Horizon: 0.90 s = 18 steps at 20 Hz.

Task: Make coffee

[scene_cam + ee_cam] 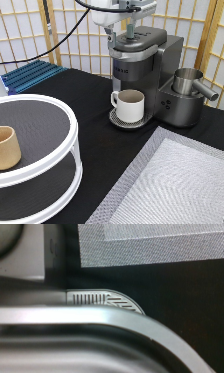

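The grey coffee machine (145, 55) stands at the exterior view's top centre with its lid down. A white handled mug (130, 105) sits on the machine's round drip tray (116, 120) under the spout. My gripper (120, 32) hangs directly over the machine's lid, its fingers apart, one over the lid top, the other at its left edge, touching or just above it. The coffee pod is hidden or out of view. The wrist view looks down past the machine's silver rim (100, 320) onto the drip tray (100, 298).
A white two-tier turntable (40, 150) at the exterior view's left holds a tan handleless cup (7, 147). A steel frother jug (187, 80) sits on the machine's right side. A grey woven mat (175, 185) lies at the bottom right; it also shows in the wrist view (150, 244).
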Available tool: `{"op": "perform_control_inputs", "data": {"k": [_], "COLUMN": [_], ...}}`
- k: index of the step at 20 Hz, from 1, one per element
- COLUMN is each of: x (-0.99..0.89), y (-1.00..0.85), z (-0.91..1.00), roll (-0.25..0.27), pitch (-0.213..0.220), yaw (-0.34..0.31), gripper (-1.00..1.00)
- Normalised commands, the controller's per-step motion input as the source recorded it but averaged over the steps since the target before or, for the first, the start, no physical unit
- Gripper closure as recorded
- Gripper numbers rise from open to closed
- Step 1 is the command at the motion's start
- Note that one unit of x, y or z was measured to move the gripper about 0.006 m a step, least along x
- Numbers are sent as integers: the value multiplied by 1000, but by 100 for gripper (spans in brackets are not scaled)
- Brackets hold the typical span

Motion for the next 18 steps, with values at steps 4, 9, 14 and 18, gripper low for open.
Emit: {"op": "perform_control_inputs", "data": {"k": [4, 9, 14, 18], "x": [-299, -165, -117, -120], "y": [-29, -979, -1000, -1000], "z": [631, 104, -243, -240], "roll": [-57, 86, 92, 85], "pitch": [29, -25, -1, 0], "yaw": [1, 0, 0, 0], "gripper": [-100, -100, -100, -100]}}
